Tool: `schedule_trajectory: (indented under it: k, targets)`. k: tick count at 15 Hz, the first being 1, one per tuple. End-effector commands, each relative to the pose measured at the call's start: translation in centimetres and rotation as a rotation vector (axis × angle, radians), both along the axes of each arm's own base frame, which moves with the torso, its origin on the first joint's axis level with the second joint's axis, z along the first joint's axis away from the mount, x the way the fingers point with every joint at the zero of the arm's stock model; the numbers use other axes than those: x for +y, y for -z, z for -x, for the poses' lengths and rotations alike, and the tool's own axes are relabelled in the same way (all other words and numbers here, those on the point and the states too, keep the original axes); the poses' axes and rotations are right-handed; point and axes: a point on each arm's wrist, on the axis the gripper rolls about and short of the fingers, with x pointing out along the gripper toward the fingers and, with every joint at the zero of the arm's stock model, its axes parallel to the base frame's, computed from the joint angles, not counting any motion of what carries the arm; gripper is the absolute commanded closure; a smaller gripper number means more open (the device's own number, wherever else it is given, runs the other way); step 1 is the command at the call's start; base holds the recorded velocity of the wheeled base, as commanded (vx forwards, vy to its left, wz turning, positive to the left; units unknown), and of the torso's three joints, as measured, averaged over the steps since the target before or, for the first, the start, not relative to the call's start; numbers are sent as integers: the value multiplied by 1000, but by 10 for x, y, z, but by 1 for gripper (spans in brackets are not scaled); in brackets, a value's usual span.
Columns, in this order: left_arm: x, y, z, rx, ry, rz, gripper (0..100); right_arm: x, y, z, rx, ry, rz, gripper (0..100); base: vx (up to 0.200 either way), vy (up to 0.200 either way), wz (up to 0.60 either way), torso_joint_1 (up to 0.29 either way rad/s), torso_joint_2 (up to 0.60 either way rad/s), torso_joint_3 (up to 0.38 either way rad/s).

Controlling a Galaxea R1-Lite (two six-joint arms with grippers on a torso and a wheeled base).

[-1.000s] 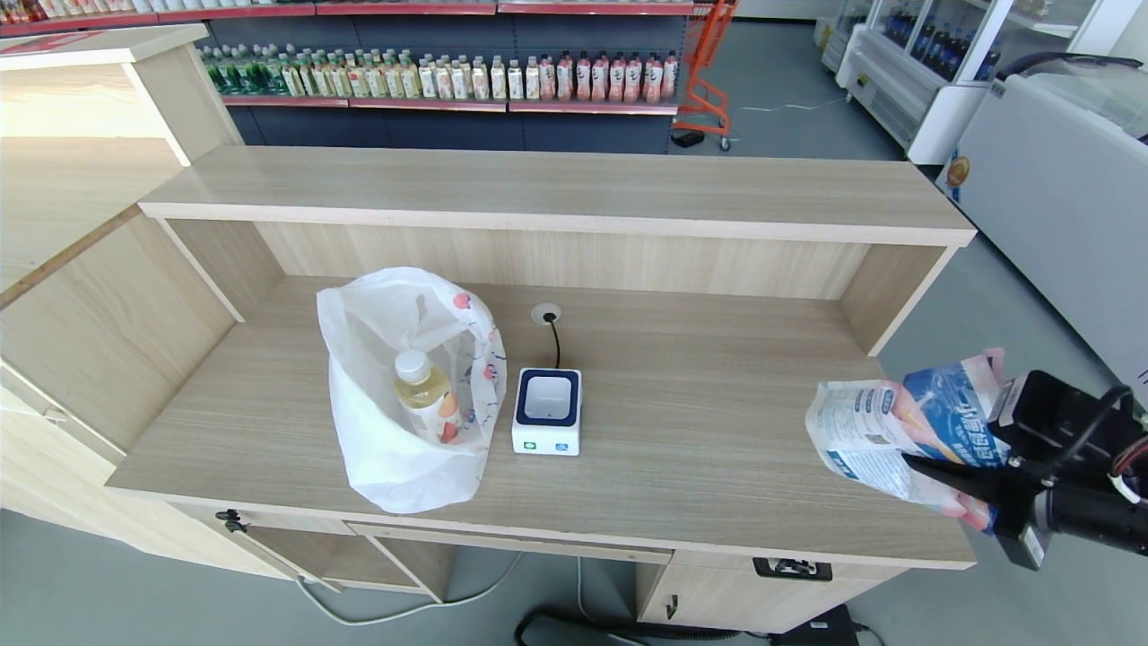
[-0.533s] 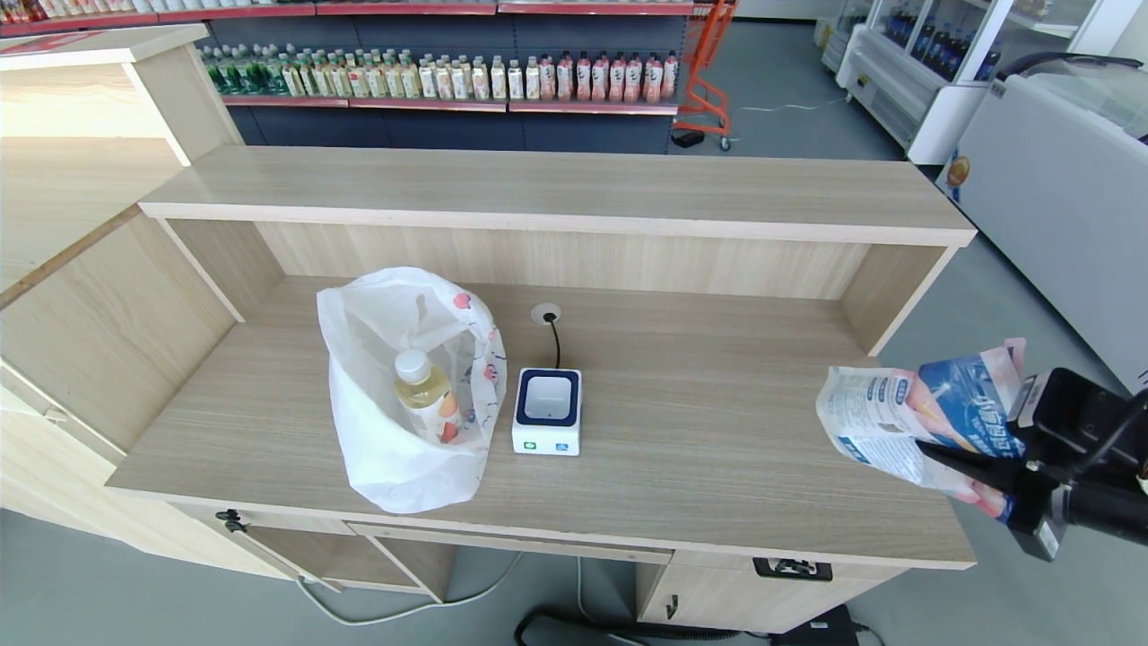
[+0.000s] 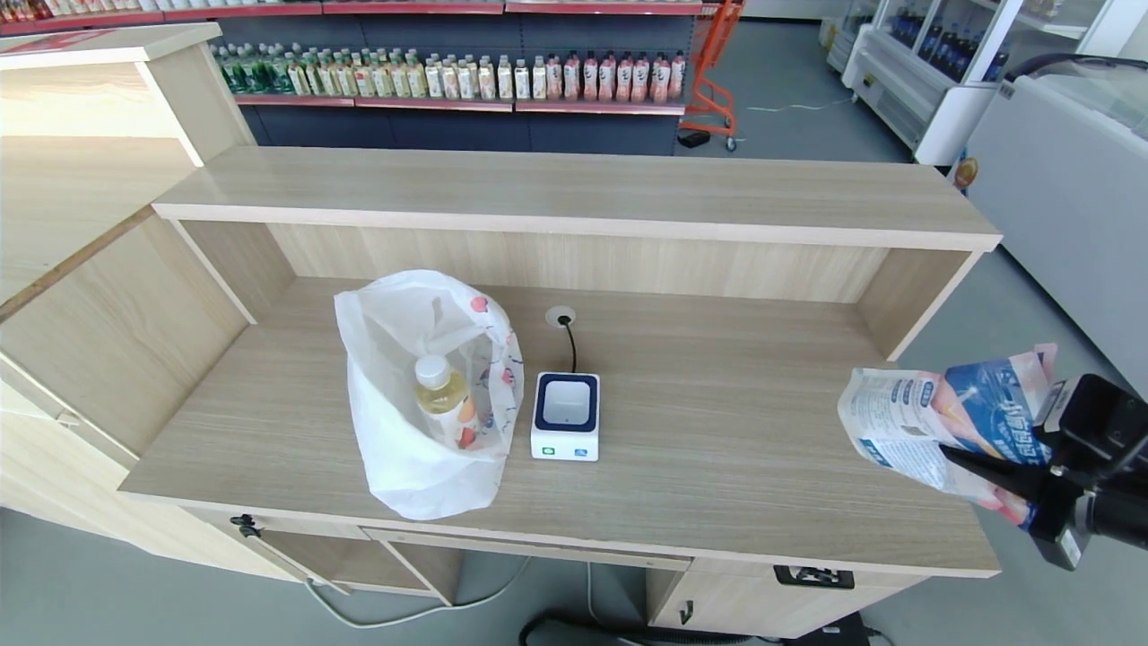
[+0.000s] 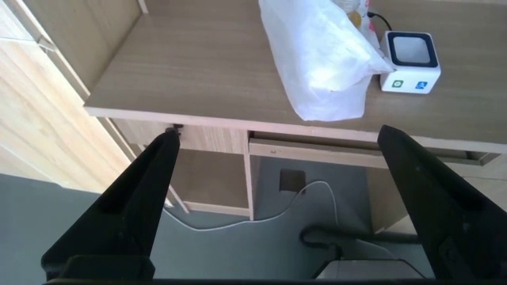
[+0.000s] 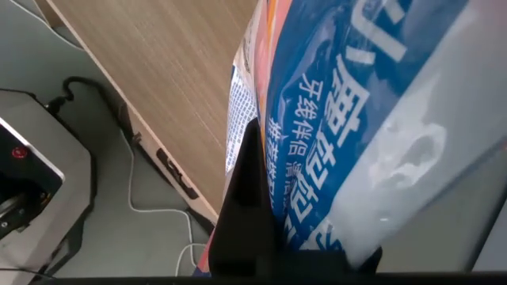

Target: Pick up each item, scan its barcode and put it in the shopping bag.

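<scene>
Right gripper (image 3: 979, 467) is pinching the blue-and-white pouch (image 3: 910, 417)
Barcode scanner (image 3: 566, 414) is sitting well to its left; right arm nearer

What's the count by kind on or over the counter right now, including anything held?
1 shopping bag
1 bottle, standing inside the bag
1 barcode scanner
1 blue-and-white packet, held by the right gripper
Total: 4
</scene>
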Motion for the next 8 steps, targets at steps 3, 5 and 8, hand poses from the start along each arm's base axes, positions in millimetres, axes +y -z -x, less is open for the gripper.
schedule_trajectory:
  k: [3,5,8]
  targets:
    - [0,0,0,0,-1,2,0,-1,3,-13,-6,9,-27,100,0,200,0,6,2,1]
    - [0,0,0,0,-1,-1,0,-2,6,-25,-23,9,-32,100,0,200,0,5,5,2]
    - [0,0,0,0,-1,-1,0,-1,12,-39,-33,-16,-53,100,0,0,0,0,0,0]
